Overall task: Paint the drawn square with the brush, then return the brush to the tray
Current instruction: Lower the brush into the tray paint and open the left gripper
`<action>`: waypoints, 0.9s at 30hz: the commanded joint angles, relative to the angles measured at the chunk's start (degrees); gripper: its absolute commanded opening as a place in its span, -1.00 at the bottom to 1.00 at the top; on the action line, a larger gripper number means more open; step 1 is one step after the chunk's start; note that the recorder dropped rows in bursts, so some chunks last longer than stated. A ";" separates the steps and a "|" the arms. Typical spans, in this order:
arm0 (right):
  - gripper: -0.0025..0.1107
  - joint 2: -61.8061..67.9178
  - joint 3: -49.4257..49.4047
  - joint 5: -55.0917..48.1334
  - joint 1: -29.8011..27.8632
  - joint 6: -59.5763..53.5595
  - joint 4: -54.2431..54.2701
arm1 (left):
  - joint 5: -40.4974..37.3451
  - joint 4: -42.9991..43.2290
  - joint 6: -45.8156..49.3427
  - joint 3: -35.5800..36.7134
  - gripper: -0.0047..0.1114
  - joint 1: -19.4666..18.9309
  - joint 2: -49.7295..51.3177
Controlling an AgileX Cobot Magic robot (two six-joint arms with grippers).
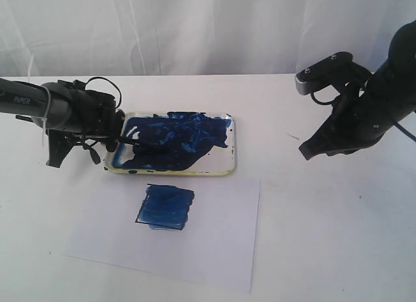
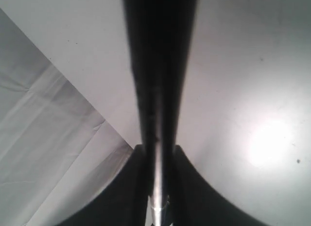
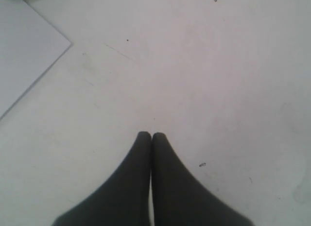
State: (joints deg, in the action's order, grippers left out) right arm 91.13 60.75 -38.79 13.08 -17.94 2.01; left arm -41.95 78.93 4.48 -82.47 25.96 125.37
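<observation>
Your bench (image 1: 338, 250) carries the paper (image 1: 221, 250) on its near side, and the square (image 1: 166, 208) on it is filled blue. The paint-smeared tray (image 1: 231, 146) sits just beyond it. Your left arm (image 1: 39, 107) reaches in level from the left. The left fingers (image 2: 131, 187) are nearly closed, pinching the brush (image 1: 140, 143), which points right over the tray. Your right arm (image 1: 383, 107) hangs over the bench at right. The right fingers (image 3: 136, 177) are pressed together, holding nothing.
</observation>
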 commanded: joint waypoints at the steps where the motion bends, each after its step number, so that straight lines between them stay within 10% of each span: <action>1: -0.96 -0.53 -0.12 0.21 -0.39 0.23 -0.31 | 0.28 -0.46 -0.71 -0.19 -0.56 -0.11 0.06; 27: -0.96 -0.53 -0.12 0.68 -0.39 0.23 -0.31 | -2.00 -1.54 -1.42 -0.19 -0.37 0.11 -0.04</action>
State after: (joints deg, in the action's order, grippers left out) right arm 91.10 60.75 -38.66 13.08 -17.94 2.01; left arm -42.25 77.33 3.99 -82.47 25.96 125.37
